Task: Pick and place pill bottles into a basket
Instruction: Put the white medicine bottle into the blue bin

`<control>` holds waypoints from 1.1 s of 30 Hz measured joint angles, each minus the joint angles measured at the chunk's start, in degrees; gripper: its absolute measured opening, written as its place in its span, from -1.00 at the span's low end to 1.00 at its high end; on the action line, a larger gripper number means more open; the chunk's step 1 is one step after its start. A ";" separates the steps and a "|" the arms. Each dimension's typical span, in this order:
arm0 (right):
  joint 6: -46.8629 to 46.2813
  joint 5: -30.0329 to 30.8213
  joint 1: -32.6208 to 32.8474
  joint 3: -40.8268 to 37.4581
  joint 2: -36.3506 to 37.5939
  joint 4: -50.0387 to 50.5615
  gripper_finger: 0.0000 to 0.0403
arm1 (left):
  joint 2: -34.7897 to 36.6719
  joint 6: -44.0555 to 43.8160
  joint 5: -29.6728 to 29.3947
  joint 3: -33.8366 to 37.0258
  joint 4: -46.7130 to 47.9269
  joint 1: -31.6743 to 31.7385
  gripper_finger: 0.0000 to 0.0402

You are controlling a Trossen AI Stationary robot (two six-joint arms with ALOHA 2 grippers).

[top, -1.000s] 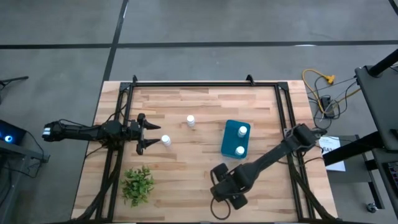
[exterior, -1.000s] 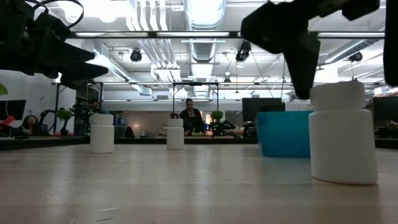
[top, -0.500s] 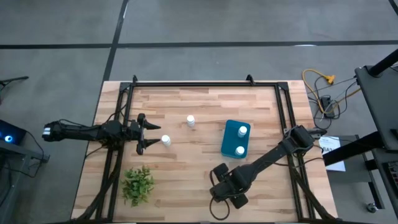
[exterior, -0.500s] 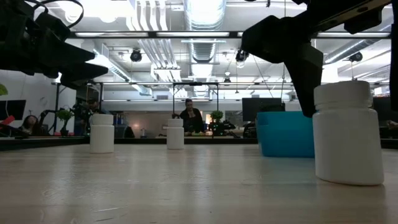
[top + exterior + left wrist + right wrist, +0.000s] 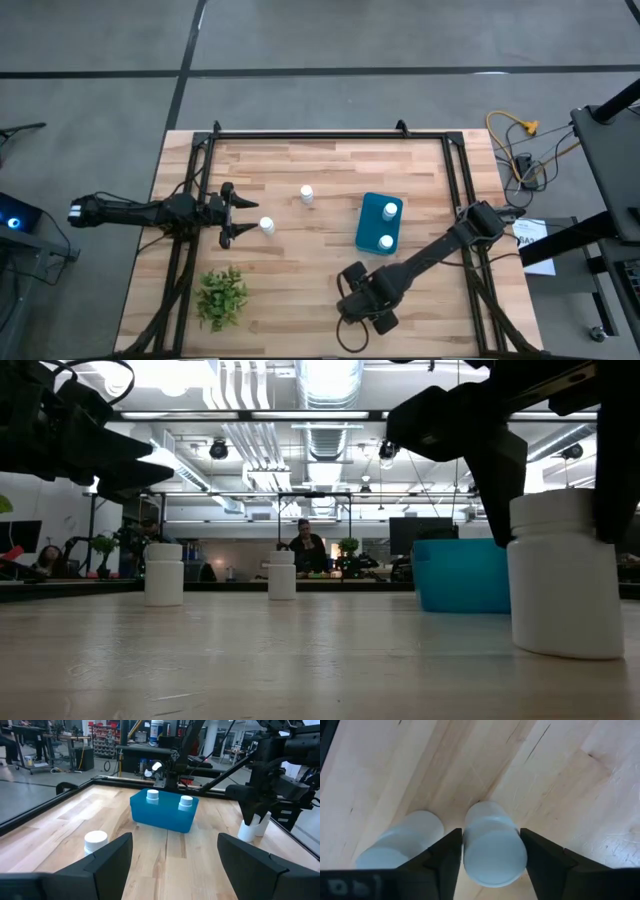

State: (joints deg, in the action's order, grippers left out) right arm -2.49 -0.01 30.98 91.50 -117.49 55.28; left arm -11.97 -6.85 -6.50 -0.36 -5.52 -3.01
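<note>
A: How do the jaws stand?

B: The right gripper (image 5: 492,855) has its jaws spread, one on each side of an upright pill bottle (image 5: 492,847) near the table's front edge. A second bottle (image 5: 402,840) stands just beside it. The left gripper (image 5: 243,216) is also spread, waiting by another bottle (image 5: 267,226) on the left.

A: Where is the basket?

B: The teal basket (image 5: 371,233) sits right of centre, already holding two bottles. One more bottle (image 5: 307,194) stands mid-table.

A: Which step is this?

B: Seemingly the grasp. Next, the right jaws should close without knocking the neighbour, then lift toward the basket.
</note>
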 joint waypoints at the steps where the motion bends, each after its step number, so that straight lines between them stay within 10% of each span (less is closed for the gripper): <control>1: 0.05 -0.03 -0.04 0.01 0.00 0.01 -0.14 | 0.00 0.02 0.00 0.00 0.00 0.00 0.37; 33: -0.37 3.34 -5.58 0.00 11.12 6.01 -0.27 | -0.02 0.00 0.00 0.00 -0.03 -0.04 0.37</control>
State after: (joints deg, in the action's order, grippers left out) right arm -2.86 3.33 25.40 91.50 -106.37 61.29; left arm -11.99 -6.85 -6.50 -0.36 -5.55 -3.05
